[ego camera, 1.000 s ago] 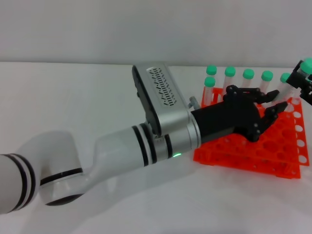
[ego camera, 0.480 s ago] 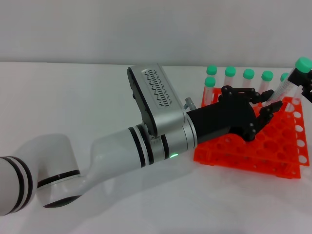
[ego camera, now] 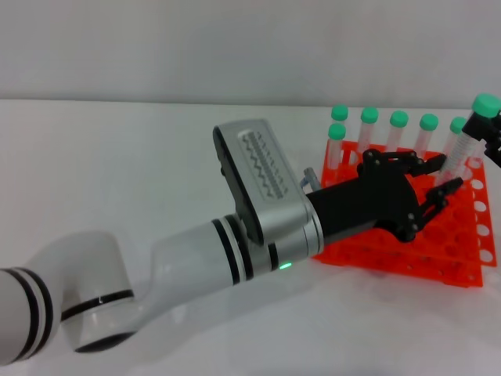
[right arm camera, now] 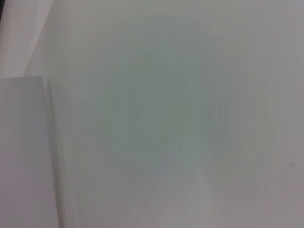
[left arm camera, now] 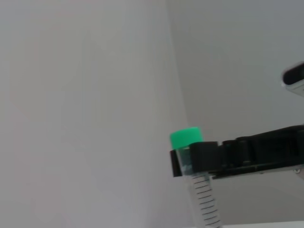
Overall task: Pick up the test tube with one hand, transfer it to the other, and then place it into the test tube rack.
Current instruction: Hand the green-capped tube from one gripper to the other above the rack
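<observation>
The test tube (ego camera: 465,145), clear with a green cap, hangs tilted over the orange-red test tube rack (ego camera: 462,252) at the right. My right gripper (ego camera: 487,130) is at the right edge, shut on the tube just below its cap. The left wrist view shows this grip too, with the right gripper (left arm camera: 198,159) on the tube (left arm camera: 205,199). My left gripper (ego camera: 446,175) reaches over the rack on its silver-white arm. Its fingers are nearly shut, and the tube's lower end lies between the fingertips.
Several other green-capped tubes (ego camera: 398,129) stand upright in the rack's back row, just behind my left gripper. The white table (ego camera: 117,157) stretches to the left. The right wrist view shows only a pale surface.
The right gripper has closed on the tube near its cap, and the tube's body now shows above the rack. My left arm has shifted slightly right and toward me, with its fingers around the tube's lower end.
</observation>
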`<action>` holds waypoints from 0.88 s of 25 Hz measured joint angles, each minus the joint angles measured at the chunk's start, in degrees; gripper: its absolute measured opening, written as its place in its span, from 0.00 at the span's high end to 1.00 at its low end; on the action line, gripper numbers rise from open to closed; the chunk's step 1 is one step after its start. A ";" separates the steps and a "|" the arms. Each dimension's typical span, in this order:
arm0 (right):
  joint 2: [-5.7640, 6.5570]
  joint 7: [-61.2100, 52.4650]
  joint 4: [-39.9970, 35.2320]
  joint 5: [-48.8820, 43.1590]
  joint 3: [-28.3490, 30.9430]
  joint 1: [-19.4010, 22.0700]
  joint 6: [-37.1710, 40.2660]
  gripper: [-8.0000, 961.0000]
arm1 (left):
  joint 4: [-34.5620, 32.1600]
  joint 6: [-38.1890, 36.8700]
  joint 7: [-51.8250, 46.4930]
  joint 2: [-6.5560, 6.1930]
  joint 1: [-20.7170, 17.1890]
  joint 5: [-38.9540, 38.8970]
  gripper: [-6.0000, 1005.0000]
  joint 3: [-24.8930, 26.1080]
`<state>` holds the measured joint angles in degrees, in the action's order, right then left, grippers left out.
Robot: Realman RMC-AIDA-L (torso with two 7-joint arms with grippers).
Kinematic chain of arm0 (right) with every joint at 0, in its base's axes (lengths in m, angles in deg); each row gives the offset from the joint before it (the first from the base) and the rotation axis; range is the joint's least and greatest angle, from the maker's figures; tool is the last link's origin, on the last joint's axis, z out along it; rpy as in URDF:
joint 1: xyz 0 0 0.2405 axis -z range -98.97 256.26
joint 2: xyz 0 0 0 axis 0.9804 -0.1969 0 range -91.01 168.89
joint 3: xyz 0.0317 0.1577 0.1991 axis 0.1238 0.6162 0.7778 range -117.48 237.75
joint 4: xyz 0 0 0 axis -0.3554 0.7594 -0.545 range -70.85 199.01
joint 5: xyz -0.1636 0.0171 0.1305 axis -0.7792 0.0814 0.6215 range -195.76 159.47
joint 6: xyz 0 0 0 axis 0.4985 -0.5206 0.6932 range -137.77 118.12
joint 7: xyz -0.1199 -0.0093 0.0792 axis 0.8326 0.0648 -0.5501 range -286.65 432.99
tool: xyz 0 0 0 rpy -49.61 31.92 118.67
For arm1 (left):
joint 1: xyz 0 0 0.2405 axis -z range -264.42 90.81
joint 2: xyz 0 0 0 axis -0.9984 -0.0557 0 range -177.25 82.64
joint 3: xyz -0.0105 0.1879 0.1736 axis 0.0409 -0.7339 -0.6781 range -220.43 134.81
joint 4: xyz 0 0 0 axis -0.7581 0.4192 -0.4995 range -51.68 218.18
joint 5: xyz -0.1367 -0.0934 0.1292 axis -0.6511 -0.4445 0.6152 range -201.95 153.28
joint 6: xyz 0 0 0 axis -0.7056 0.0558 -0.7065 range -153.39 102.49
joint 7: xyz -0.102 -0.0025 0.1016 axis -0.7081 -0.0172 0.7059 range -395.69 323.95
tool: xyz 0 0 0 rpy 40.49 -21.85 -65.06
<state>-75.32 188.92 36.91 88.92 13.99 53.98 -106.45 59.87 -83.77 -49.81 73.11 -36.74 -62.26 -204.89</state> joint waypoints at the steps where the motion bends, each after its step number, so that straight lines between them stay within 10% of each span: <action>1: 0.00 0.00 0.00 0.00 0.00 0.04 -0.10 0.79 | -0.49 0.00 1.19 0.02 -0.41 -0.01 0.80 0.19; 22: -0.05 2.36 -0.16 0.94 2.18 2.47 -0.04 0.79 | -7.34 -2.60 17.13 0.16 -13.13 -0.28 0.26 7.26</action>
<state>-75.37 191.28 36.75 89.86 16.17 56.45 -106.50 52.52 -86.37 -32.68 73.27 -49.87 -62.54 -197.62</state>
